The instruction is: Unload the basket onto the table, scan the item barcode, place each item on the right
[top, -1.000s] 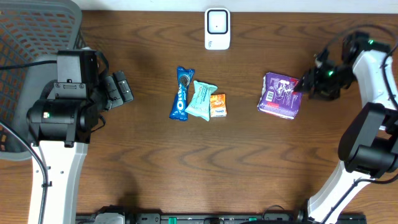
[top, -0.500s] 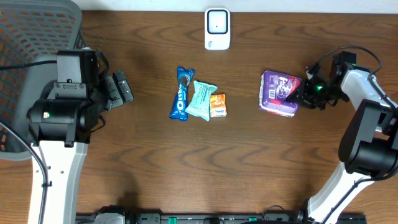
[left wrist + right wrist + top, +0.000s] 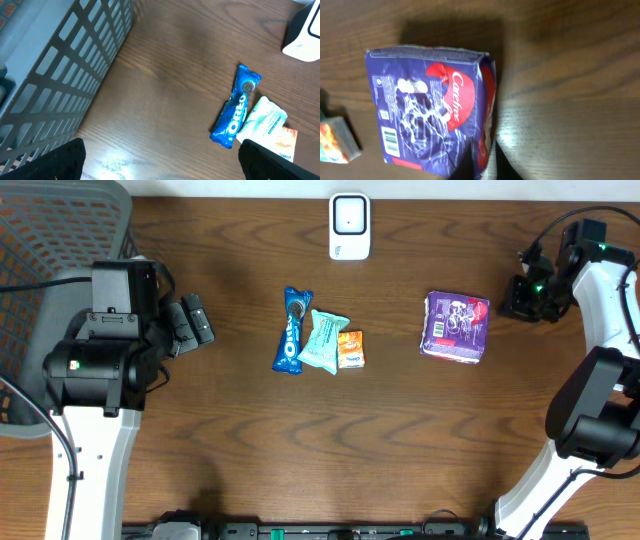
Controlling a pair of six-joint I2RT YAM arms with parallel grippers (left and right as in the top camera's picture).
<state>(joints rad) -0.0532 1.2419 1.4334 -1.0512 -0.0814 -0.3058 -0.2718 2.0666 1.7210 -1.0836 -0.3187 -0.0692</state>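
Observation:
The purple Carefree package [image 3: 455,327] lies right of centre on the table. In the right wrist view the package [image 3: 430,110] shows a white barcode label [image 3: 390,140] on its upper face. My right gripper [image 3: 508,305] is clear of it, to the upper right. There the gripper [image 3: 485,172] is shut and empty. The white scanner [image 3: 349,225] stands at the back centre, and its corner shows in the left wrist view [image 3: 305,35]. My left gripper [image 3: 195,322] hangs open near the basket, its jaws [image 3: 170,167] holding nothing.
A blue Oreo pack [image 3: 292,330], a teal packet [image 3: 323,340] and a small orange box [image 3: 350,348] lie together mid-table. A grey mesh basket [image 3: 50,240] fills the far left corner beside the left arm. The Oreo pack [image 3: 235,107] lies ahead of the left gripper.
My right gripper drew back from the purple package's right edge to the upper right and closed. The package shifted slightly right. The left arm has not moved.

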